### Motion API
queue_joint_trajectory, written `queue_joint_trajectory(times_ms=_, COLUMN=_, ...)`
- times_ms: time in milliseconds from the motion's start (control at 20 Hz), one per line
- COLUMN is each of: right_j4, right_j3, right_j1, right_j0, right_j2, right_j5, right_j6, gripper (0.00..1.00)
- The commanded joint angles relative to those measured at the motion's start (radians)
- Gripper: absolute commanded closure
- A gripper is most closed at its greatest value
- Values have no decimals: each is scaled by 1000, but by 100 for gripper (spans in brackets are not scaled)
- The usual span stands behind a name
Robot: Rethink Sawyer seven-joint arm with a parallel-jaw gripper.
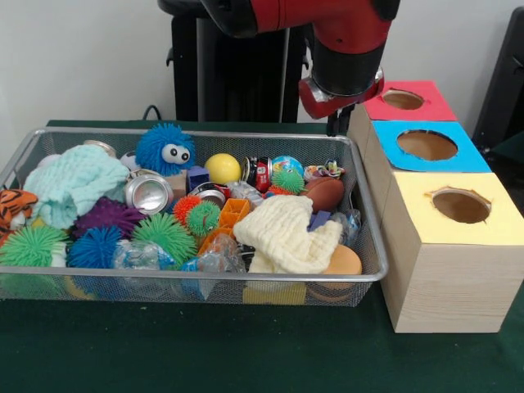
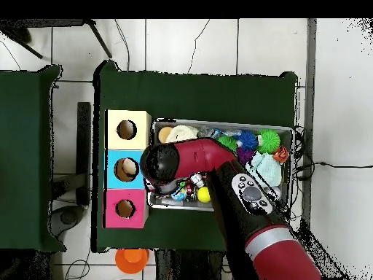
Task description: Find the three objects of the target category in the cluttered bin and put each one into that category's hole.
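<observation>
A wire mesh bin (image 1: pixel 16 155) holds a jumble: crushed cans (image 1: pixel 149 192), green, blue and purple spiky balls (image 1: pixel 164 233), a blue fuzzy toy with eyes (image 1: pixel 165 149), a yellow ball (image 1: pixel 223 169), a brown football (image 1: pixel 326 195), and cream (image 1: pixel 286 233) and mint (image 1: pixel 72 182) knitted cloths. To its right stands a wooden box with a red hole (image 1: pixel 403 100), a blue hole (image 1: pixel 426 145) and a yellow hole (image 1: pixel 461 205). My gripper (image 1: pixel 336 123) hangs at the bin's far right corner, beside the red and blue sections. The overhead view hides it under the arm's wrist (image 2: pixel 162 164).
A tiger plush (image 1: pixel 15 205) lies at the bin's left end and crushed clear bottles (image 1: pixel 139 255) along its front wall. The overhead view shows the bin rim (image 2: pixel 291 131), the box's yellow top (image 2: pixel 127 130) and an orange object (image 2: pixel 132 259) on the floor.
</observation>
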State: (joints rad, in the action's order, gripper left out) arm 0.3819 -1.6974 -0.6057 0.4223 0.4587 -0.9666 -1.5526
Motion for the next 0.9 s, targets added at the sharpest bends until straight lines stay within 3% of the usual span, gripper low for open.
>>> queue_joint_trajectory(times_ms=50, right_j4=108, right_j3=-21, right_j1=34, right_j0=31, right_j2=60, right_j5=55, right_j6=167, gripper=0)
queue_joint_trajectory(times_ms=550, right_j4=141, right_j3=-21, right_j1=24, right_j0=40, right_j2=88, right_j5=83, right_j6=147, gripper=0)
queue_joint_trajectory(times_ms=900, right_j4=176, right_j3=-12, right_j1=53, right_j0=43, right_j2=95, right_j5=165, right_j6=120, gripper=0)
